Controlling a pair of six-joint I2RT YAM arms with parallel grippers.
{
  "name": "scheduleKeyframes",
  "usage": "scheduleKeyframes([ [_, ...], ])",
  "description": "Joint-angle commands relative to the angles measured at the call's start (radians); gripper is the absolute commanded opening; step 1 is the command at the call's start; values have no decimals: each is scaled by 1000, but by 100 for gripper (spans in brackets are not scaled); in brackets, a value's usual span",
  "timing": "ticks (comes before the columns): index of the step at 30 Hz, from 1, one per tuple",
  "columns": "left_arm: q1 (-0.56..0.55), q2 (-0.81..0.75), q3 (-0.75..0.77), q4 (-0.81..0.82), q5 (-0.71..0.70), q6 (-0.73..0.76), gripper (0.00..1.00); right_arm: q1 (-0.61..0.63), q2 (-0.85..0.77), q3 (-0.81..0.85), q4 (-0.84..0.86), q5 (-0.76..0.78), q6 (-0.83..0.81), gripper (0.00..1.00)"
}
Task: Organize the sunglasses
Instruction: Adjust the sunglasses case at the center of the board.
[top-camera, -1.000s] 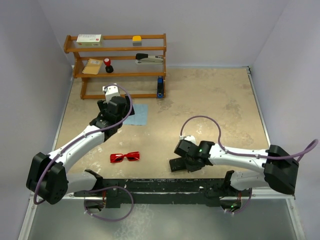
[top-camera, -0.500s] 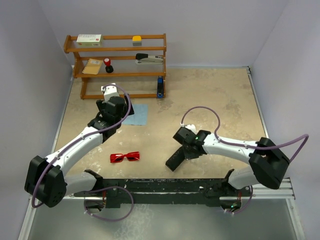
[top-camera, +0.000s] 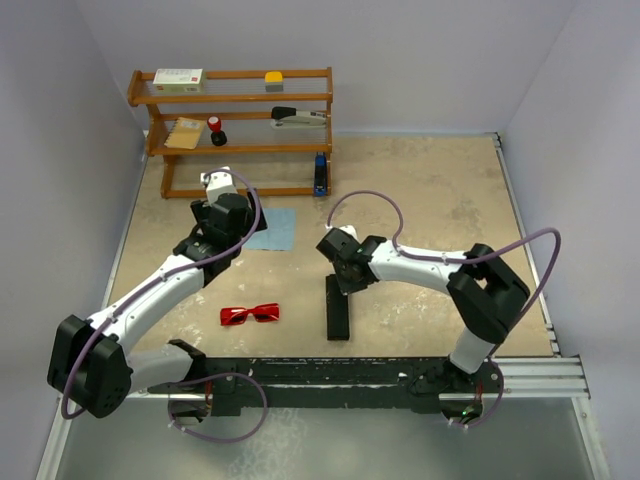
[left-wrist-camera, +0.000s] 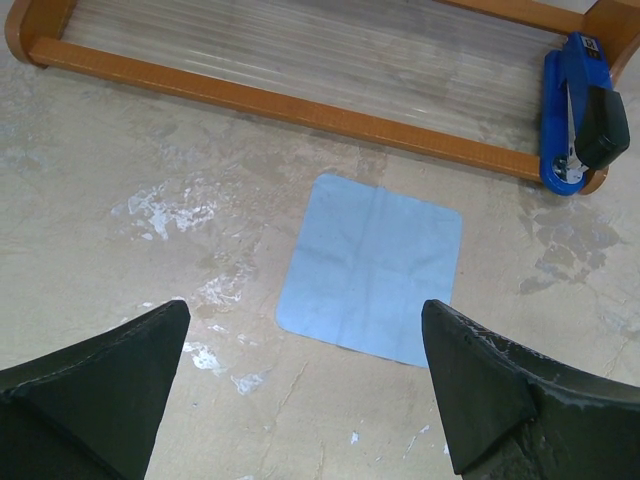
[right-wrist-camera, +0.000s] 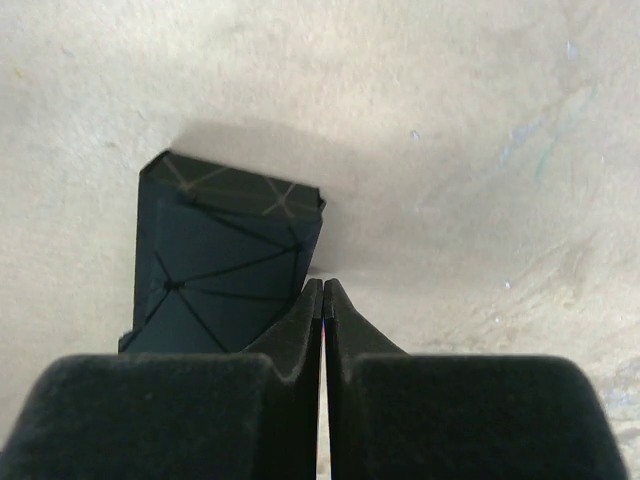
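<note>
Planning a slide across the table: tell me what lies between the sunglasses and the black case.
Nothing. In the top view, the stretch between the sunglasses and the black case is bare table.

Open tabletop (top-camera: 430, 200) around the sunglasses (top-camera: 250, 314); black case (top-camera: 338, 310) nearby rightward, wooden rack (top-camera: 300, 98) far behind.

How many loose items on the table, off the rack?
3: light blue square cloth by the wooden rack, red sunglasses near front, long black case right of them. Others may be hidden.
</note>
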Motion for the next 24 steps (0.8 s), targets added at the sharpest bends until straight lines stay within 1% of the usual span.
scheduleKeyframes([
  [1, 7, -32, 11, 6, -27, 14, 96, -15, 29, 82, 0, -5, -58, 0],
  [6, 8, -31, 11, 5, -38, 12, 96, -19, 20, 122, -14, -10, -70, 1],
  [8, 7, -23, 15, 0, -40, 9, 96, -19, 13, 148, -44, 4, -58, 10],
  [10, 8, -19, 20, -6, -40, 4, 96, -16, -5, 175, -69, 47, -61, 22],
  [13, 7, -21, 26, -12, -53, -7, 96, 16, -44, 193, -125, 74, -40, 38],
  [14, 8, -23, 30, -15, -59, -7, 96, 33, -53, 200, -144, 90, -27, 42],
  [15, 8, -25, 34, -18, -65, -6, 96, 50, -59, 210, -169, 106, -14, 45],
  [21, 29, -17, 67, -69, -81, -43, 96, 185, -57, 265, -288, 172, 84, 52],
  [24, 70, -7, 70, -93, -51, -80, 96, 245, -49, 275, -321, 187, 139, 52],
])
